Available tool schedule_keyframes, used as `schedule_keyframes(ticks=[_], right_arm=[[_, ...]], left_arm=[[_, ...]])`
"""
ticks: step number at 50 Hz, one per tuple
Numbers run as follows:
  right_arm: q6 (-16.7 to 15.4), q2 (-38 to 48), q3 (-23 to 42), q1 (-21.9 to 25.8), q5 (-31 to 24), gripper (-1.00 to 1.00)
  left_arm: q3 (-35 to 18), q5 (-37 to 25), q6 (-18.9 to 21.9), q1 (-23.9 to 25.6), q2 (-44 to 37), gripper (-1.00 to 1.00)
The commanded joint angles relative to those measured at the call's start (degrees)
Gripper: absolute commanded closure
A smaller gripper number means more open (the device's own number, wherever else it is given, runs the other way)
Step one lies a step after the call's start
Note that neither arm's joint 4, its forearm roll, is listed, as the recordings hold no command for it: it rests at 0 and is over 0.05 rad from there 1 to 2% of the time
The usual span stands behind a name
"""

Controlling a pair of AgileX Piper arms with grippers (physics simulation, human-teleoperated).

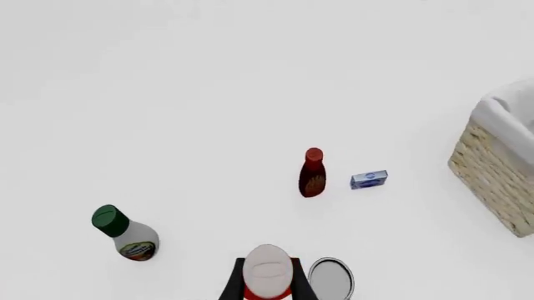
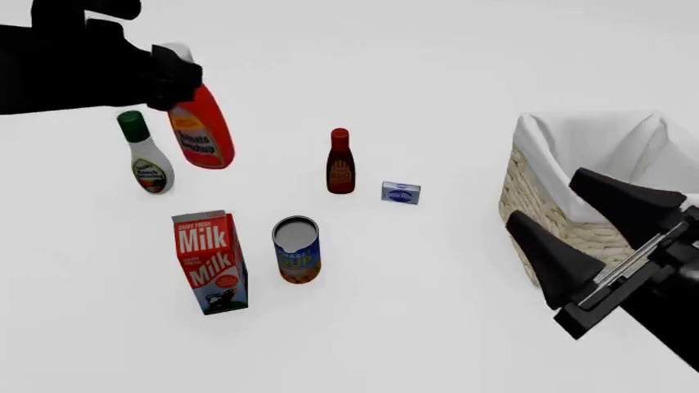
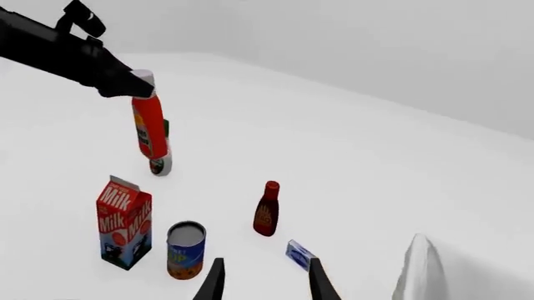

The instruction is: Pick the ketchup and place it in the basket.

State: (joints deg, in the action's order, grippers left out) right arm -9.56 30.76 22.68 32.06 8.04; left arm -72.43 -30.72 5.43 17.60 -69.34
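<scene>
The ketchup (image 2: 203, 129), a red-orange bottle with a white cap and a yellow label, hangs tilted above the table at the far left. My left gripper (image 2: 175, 75) is shut on its neck just under the cap. In the left wrist view the white cap of the ketchup (image 1: 267, 270) fills the space between the left gripper's (image 1: 269, 278) dark fingers. The right wrist view shows the ketchup (image 3: 149, 125) held high over the other items. The basket (image 2: 520, 193), woven with a white lining, stands at the right. My right gripper (image 2: 544, 195) hovers open in front of it, holding nothing.
On the table stand a white bottle with a green cap (image 2: 146, 160), a dark red bottle (image 2: 340, 164), a small blue box (image 2: 401, 193), a milk carton (image 2: 209, 260) and a blue can (image 2: 296, 249). The basket (image 1: 492, 169) lies to the right of the blue box (image 1: 368, 179).
</scene>
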Motion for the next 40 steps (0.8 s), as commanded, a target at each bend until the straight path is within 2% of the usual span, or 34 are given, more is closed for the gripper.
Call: schedule_keyframes(ticks=[1, 2, 5, 10, 21, 25, 40], right_arm=[[-2.32, 6.78, 4.74, 4.16, -0.03, -1.00], [-1.01, 7.17, 5.87, 5.17, -0.19, -1.00], [-1.72, 8.87, 6.60, 5.72, -0.08, -1.00], [-0.56, 11.76, 8.72, 8.03, -0.63, -1.00], [-0.75, 16.54, 11.89, 10.84, -1.06, -1.00], [-2.08, 18.67, 13.91, 12.22, -1.69, -1.00], [-2.84, 24.75, 21.92, 16.16, -6.15, -1.00]], left_arm=[[-1.43, -4.63, 0.15, 3.94, 4.90, 1.00], [-1.22, -4.81, 0.27, 4.06, 5.37, 1.00], [-1.07, -4.98, 0.38, 4.75, 5.71, 1.00], [-1.17, -5.75, -0.24, 6.97, 6.37, 1.00], [-0.87, -6.84, -0.35, 10.41, 7.30, 1.00], [-0.61, -6.93, -0.70, 11.52, 7.37, 1.00], [0.31, -5.78, -0.99, 13.63, 6.86, 1.00]])
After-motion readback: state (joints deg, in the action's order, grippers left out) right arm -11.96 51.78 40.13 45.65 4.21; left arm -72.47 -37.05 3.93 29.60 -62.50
